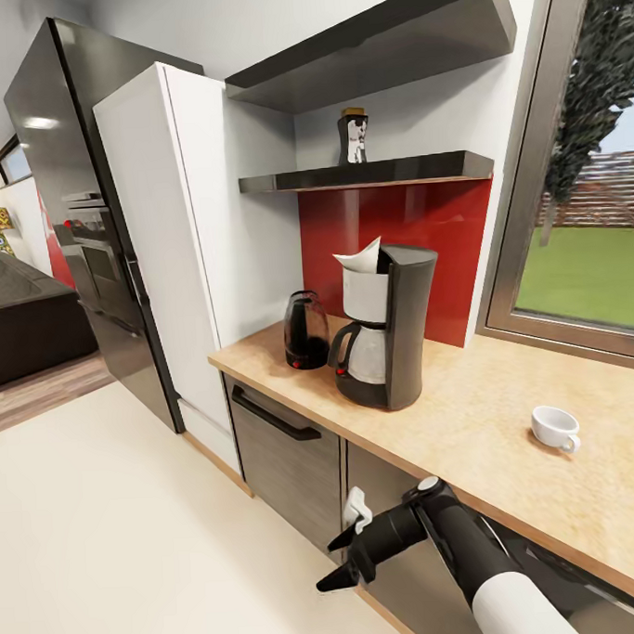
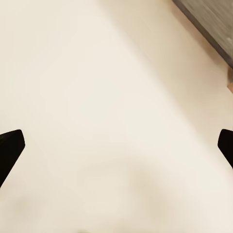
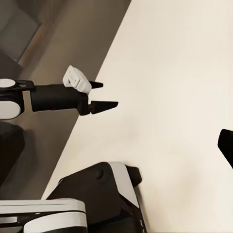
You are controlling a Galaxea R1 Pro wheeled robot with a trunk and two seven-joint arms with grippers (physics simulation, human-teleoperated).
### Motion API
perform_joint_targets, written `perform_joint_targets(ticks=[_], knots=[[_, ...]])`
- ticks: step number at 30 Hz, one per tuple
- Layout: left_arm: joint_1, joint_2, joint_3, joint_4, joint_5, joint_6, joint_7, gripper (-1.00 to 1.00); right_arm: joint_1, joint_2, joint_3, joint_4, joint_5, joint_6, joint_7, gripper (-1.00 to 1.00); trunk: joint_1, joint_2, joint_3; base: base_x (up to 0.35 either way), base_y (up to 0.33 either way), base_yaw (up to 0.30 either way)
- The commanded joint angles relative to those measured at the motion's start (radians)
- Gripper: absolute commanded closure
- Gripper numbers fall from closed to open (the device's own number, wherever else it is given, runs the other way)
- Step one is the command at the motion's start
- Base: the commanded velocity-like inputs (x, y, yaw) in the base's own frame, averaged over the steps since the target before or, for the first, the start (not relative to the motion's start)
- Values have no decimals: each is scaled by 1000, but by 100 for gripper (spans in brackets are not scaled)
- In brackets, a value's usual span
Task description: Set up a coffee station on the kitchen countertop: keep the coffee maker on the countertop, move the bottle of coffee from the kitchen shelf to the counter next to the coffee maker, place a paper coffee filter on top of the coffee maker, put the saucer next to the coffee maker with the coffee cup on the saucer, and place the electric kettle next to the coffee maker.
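- Before reaching for the bottle of coffee (image 1: 353, 136), upright on the kitchen shelf (image 1: 421, 170) above the coffee maker (image 1: 392, 336), lift the left gripper (image 1: 337, 562) well up from its low place over the floor (image 1: 132, 513), just in front of the grey cabinet fronts (image 1: 288, 467).
- Count on that gripper's jaws as spread wide and empty, as seen from the head and from the left wrist.
- Cannot tell how the right gripper (image 3: 116, 148) stands: one dark fingertip (image 3: 225, 145) at the picture's edge, nothing visibly held.
- Come at the jar level and from the front, between the shelf and the thicker dark slab (image 1: 377, 44) above it, with little room to spare by the look of it.
- Keep the arm clear of the paper coffee filter (image 1: 362, 255) perched on top of the machine; probably light and easily knocked off.
- Close on the dark body below the yellow-gold lid, not on the lid.
- Set it down on bare kitchen countertop (image 1: 507, 391) just beside the machine, on the window side, with the electric kettle (image 1: 305, 330) close on the other.
- Leave the coffee cup (image 1: 555, 427), well apart along the worktop, for a later step.
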Motion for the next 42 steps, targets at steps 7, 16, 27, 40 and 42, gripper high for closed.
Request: perform_joint_targets(ticks=[7,16,27,40,42], knots=[[0,-1,5,-1,0,-1,-6,-100,0,1,-4,0,5,10,5,-100,0,-1,-1,0,104,0],[0,0,5,-1,0,0,-6,-100,27,0,-4,17,6,-69,6,-100,0,-1,-1,0,136,0],[0,0,5,-1,-1,-1,-6,-100,91,-235,-164,398,-9,-330,7,-100,0,-1,-1,0,4,0],[0,-1,4,-1,0,-1,-6,-100,218,-386,-196,639,-13,-524,-216,-100,0,-1,-1,0,0,0],[0,-1,4,-1,0,-1,-6,-100,236,-394,-197,643,-15,-529,-253,-100,0,-1,-1,0,0,0]])
